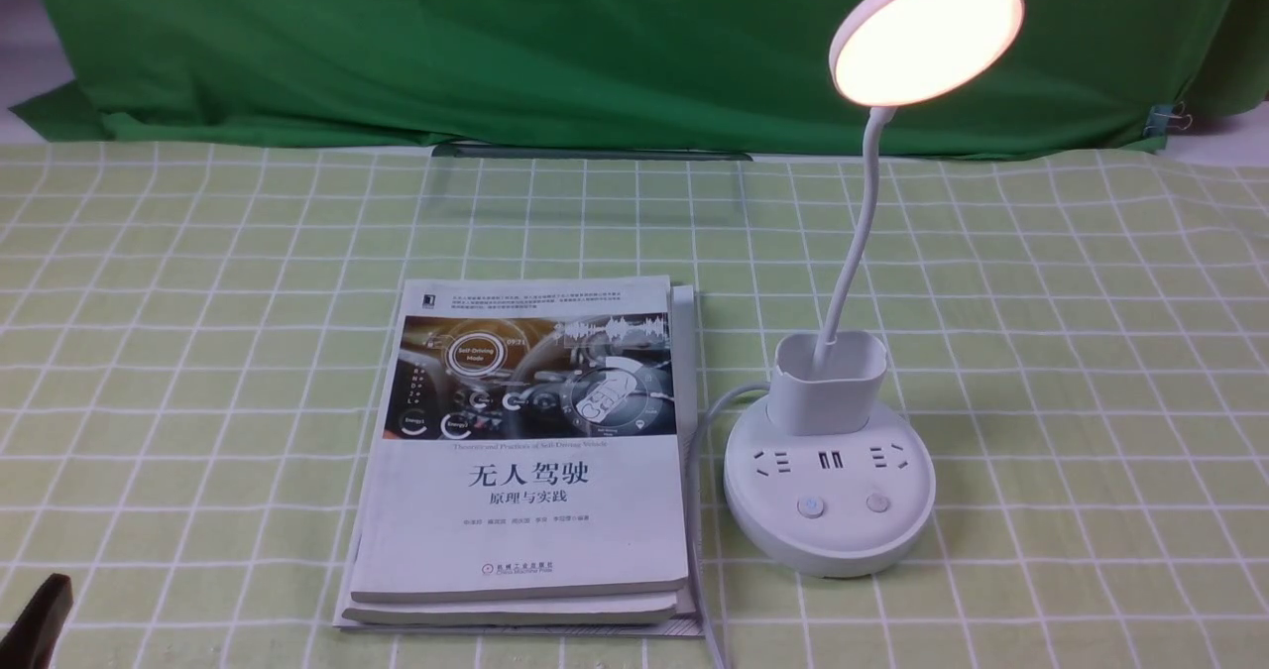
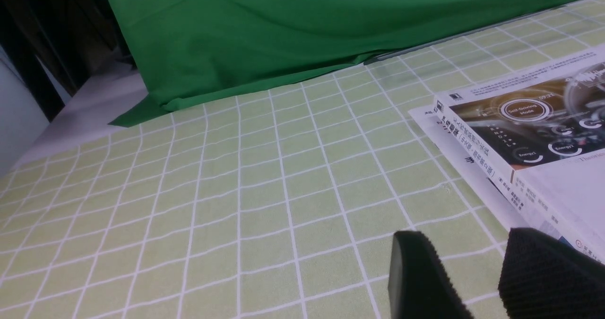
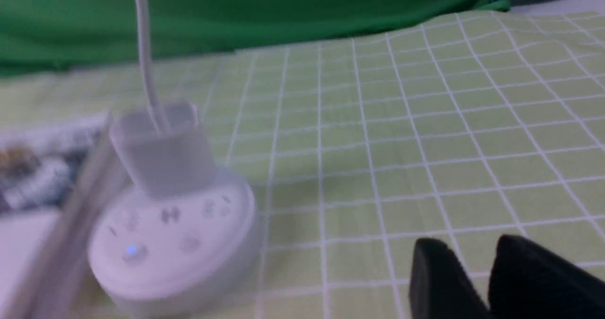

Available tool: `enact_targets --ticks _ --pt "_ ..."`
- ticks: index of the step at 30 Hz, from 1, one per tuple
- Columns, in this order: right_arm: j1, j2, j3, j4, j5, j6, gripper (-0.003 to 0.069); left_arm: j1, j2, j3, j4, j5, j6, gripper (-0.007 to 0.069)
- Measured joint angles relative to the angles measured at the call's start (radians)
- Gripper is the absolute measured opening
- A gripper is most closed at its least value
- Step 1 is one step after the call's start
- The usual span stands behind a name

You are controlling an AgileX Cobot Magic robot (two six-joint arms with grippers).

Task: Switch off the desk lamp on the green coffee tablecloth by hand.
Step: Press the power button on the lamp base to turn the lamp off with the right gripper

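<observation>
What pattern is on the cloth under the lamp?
Pale yellow-green tablecloth with a thin white grid, clearest in the front view.

The top book (image 1: 525, 471), left of the lamp, reads "无人驾驶 原理与实践" on its cover, with "Self-Driving Mode", "Energy1" and "Energy2" in its picture.

You have bright, even light with only faint shadows, the lit head of the desk lamp (image 1: 828, 396) glares warm and washed out, and your right wrist picture smears lamp and book (image 3: 28, 177) off to one side of the right gripper (image 3: 472, 253), while the cloth (image 3: 425, 120) ahead of it stays sharper.
</observation>
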Motion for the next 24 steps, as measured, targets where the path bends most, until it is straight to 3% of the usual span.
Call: enact_targets --ticks 4,11,16,18,24 --pt "0.000 0.000 0.000 0.027 -0.123 0.278 0.0242 0.000 0.000 0.000 0.000 0.000 0.000 0.0243" --pt "0.000 0.000 0.000 0.027 -0.215 0.364 0.0212 0.000 0.000 0.000 0.000 0.000 0.000 0.0243" --pt "0.024 0.102 -0.109 0.027 -0.073 0.257 0.0104 0.000 0.000 0.000 0.000 0.000 0.000 0.0243" --pt "0.049 0.241 -0.261 0.026 0.061 0.157 0.0050 0.000 0.000 0.000 0.000 0.000 0.000 0.0243" --pt "0.084 0.703 -0.634 0.025 0.519 -0.086 0.0044 0.000 0.000 0.000 0.000 0.000 0.000 0.0243"
